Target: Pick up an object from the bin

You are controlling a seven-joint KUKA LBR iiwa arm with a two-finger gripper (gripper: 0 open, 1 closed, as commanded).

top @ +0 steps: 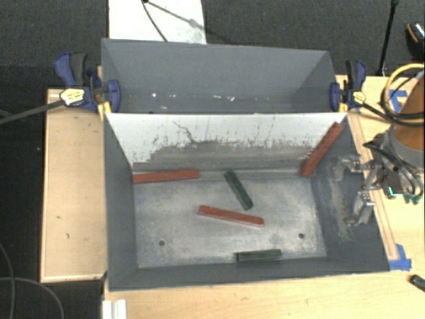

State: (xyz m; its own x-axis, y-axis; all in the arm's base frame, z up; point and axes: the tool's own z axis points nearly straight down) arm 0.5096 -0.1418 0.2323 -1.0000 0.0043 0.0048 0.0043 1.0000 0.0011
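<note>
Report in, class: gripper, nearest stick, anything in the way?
Gripper over the bin's right wall, nothing seen in it. Nearest: red stick leaning in the back right corner. Four other sticks flat on the floor, none in the way.

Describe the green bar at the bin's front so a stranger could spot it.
Find the grey metal bin and look at its floor's front edge. A dark green bar lies there, parallel to the front wall. The other green bar sits slanted mid-floor.

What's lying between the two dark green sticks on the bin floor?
In the camera view, a red stick lies crosswise between the middle green stick and the front green stick.
</note>
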